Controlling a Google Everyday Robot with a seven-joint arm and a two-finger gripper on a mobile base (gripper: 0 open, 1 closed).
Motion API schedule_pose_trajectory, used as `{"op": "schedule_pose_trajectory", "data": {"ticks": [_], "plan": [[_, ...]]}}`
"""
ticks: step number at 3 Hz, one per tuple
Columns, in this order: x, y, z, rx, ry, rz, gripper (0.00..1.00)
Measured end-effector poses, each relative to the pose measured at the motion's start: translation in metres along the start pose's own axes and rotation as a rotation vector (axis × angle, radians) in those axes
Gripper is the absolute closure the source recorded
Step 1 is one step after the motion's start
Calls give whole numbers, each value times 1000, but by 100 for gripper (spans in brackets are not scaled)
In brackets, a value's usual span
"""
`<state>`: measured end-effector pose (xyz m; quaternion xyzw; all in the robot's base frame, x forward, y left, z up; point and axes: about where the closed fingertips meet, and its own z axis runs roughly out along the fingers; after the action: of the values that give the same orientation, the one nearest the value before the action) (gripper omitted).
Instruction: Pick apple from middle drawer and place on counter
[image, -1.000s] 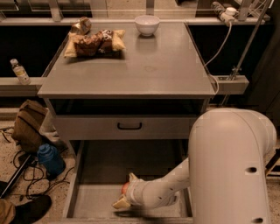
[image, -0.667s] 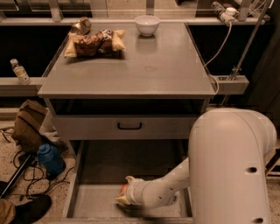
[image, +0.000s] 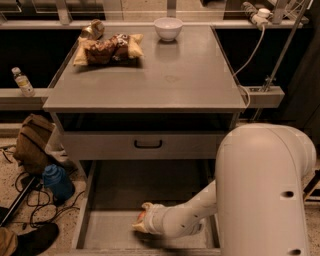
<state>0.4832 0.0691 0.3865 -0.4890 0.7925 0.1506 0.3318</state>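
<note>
Down in the middle drawer, toward its front left: the gripper, apparently clamped on the apple, with only a red-orange sliver showing between the pale fingers. Probably firm, smooth, rounded and fairly light. Liable to roll or squirt out of a shallow pinch, and to bruise under a hard squeeze. Best taken across the widest part with steady, moderate pressure, then lifted straight up clear of the low drawer walls. Compared with a second ago: hardly moved, still low in the drawer at the fruit. No change up on the counter, with white bowl and snack bag as before.
</note>
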Motion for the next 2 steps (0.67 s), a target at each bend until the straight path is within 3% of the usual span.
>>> {"op": "schedule_pose_trajectory", "data": {"ticks": [1,2], "plan": [[-21,-10,-20,30,-2,-29,100],[-36,-19,-29,53,-20,-44,100]]}}
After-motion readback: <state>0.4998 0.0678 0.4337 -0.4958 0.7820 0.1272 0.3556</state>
